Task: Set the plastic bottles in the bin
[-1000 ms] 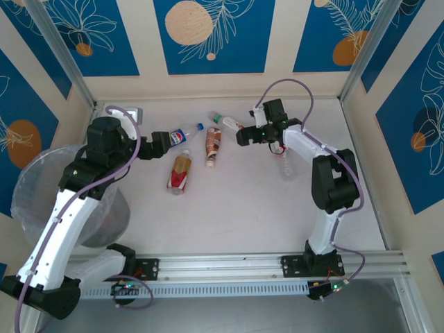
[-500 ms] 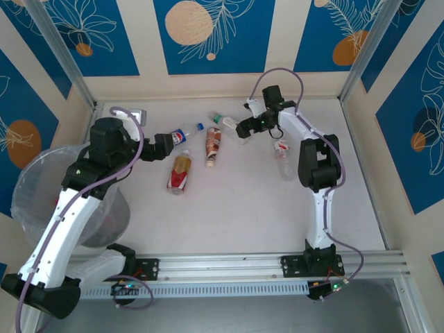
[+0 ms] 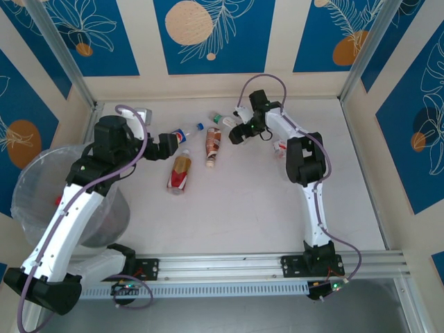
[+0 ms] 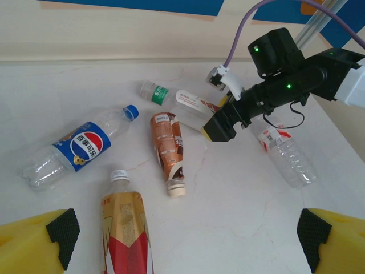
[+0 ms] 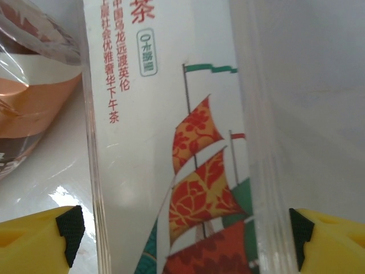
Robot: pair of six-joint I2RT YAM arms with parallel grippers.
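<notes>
Five bottles (image 3: 213,144) lie on their sides on the white desk (image 3: 229,208) as both arms reach toward the far wall. We see the right claw (image 3: 234,135) (image 5: 185,228) set down over the ship-label bottle (image 4: 185,101) (image 5: 194,160), the farthest of the group, with a yellow finger (image 5: 34,242) on each side of its clear body. The black pads sit right at the bottle's edges. We cannot tell whether they press it or merely flank it, and the bottle lies flat on the desk. Just beside it is the brown bottle (image 3: 213,144) (image 4: 168,151), its cap toward the arms' bases.

The left claw (image 3: 170,143) (image 4: 185,234) hangs wide open above the desk with nothing between its fingers, near the base of the Pepsi bottle (image 3: 182,134) (image 4: 77,145). That bottle's blue cap points toward the right claw. Next to it lies the red-gold bottle (image 3: 180,173) (image 4: 124,228), white cap toward the wall. A clear bottle (image 3: 281,149) (image 4: 282,151) with a red-and-white label lies apart on the right, partly under the right arm.

The bin (image 3: 28,187), lined with a clear bag, stands at the left, partly under the left arm and well apart from all five bottles.
</notes>
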